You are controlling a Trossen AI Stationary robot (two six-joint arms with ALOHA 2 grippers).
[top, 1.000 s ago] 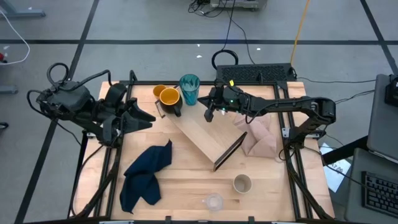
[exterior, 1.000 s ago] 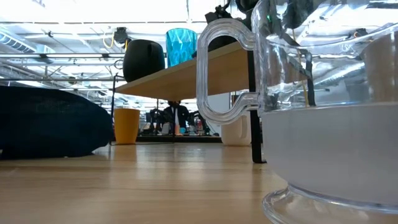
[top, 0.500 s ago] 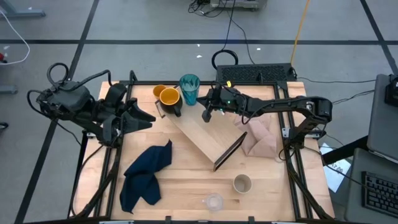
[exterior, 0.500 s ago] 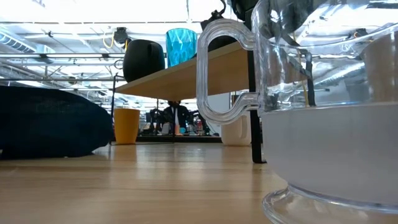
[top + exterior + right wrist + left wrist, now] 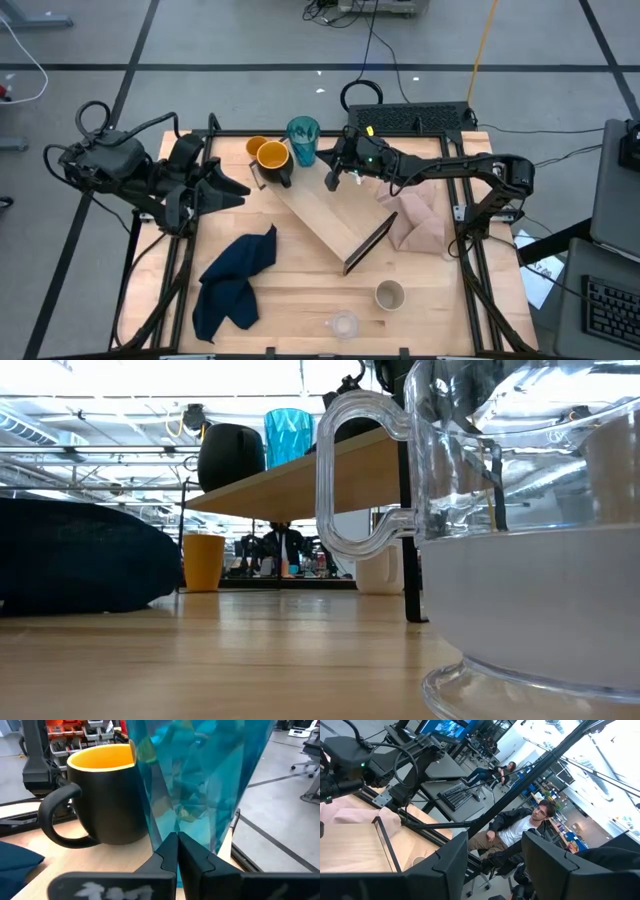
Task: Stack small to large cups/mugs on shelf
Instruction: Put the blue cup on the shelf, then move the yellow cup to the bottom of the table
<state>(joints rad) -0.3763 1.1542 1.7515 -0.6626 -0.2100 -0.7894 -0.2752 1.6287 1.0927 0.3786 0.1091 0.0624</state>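
Jaws of the right gripper (image 5: 176,851) are clenched together with nothing between them, their tips just in front of the teal tumbler (image 5: 200,780), at its lower part. This tumbler stands upright on the far end of the shelf (image 5: 330,222), just beside the dark mug with the yellow inside (image 5: 273,158); whether the tips touch the tumbler wall I cannot tell. The left gripper (image 5: 228,190) waits over the left edge of the surface, jaws half apart and holding nothing.

I judge the tumbler to be light, stiff plastic with a faceted, smooth wall, so it can slip or tip over easily if pushed low. A good hold would be across the rim or around the upper wall. The mug looks heavier and stable; its handle (image 5: 62,817) or rim is the place to take it. The clear cup (image 5: 344,325) and the beige cup (image 5: 389,295) stand on the near part of the surface, well apart from the shelf.
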